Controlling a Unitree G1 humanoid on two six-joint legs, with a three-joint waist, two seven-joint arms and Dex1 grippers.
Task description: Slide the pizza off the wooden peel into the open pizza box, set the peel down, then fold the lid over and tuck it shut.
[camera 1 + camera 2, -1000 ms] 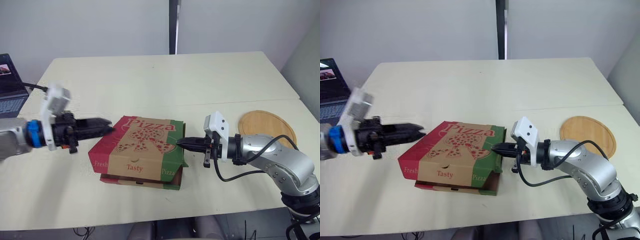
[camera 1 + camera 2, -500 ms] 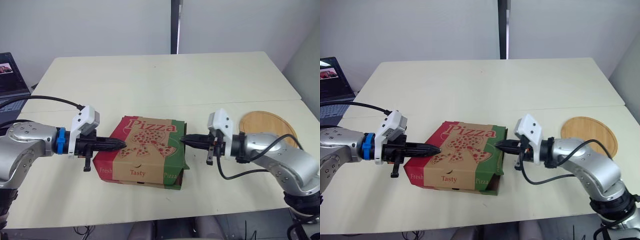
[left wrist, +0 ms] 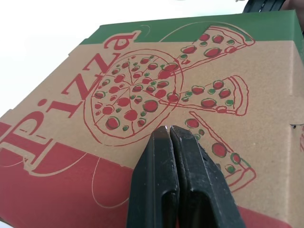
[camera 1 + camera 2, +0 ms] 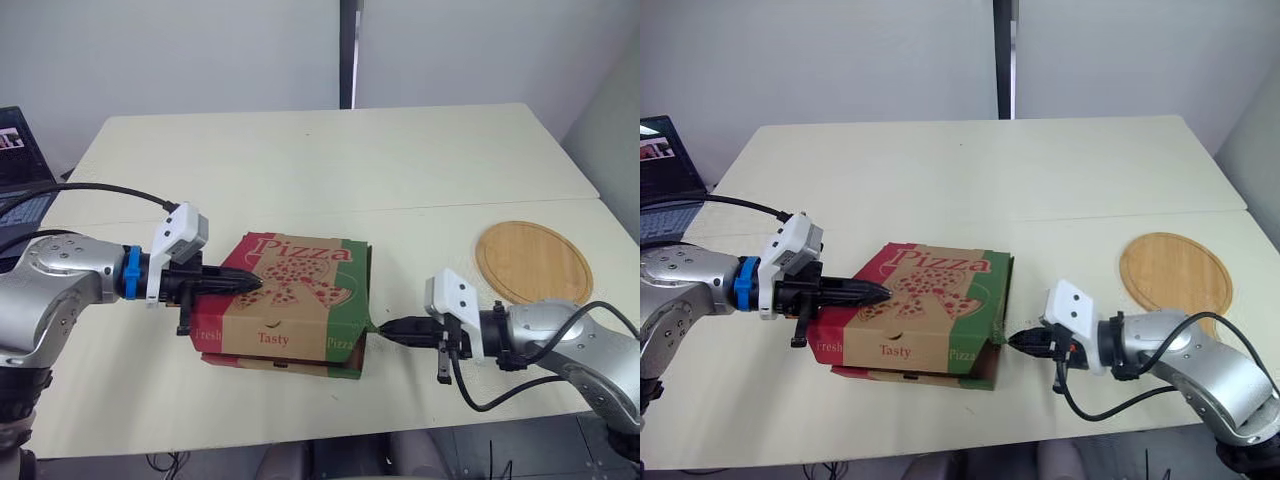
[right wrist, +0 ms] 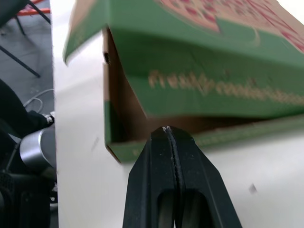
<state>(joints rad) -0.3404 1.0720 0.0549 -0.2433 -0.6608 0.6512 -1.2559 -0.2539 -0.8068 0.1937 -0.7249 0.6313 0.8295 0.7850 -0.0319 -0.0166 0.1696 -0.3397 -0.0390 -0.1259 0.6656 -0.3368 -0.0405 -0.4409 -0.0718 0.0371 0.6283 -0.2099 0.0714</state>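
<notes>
The pizza box (image 4: 285, 305) lies in the middle of the table with its printed lid folded down. The lid's front and right side stand a little above the base, leaving a gap (image 5: 142, 118). My left gripper (image 4: 255, 283) is shut, its tip resting on the lid's printed top (image 3: 199, 66). My right gripper (image 4: 385, 330) is shut and low over the table, its tip just off the box's right front corner, level with the green side flap (image 5: 213, 85). The round wooden peel (image 4: 533, 262) lies flat on the table at the right, bare.
A laptop (image 4: 18, 170) sits at the table's far left edge. A black cable (image 4: 100, 190) runs from my left arm across the table. Behind the box the tabletop (image 4: 330, 160) stretches to the wall.
My right gripper has left the lid's right edge and dropped down and back toward the box's right front corner. My left gripper has come down onto the lid. The lid has risen slightly.
</notes>
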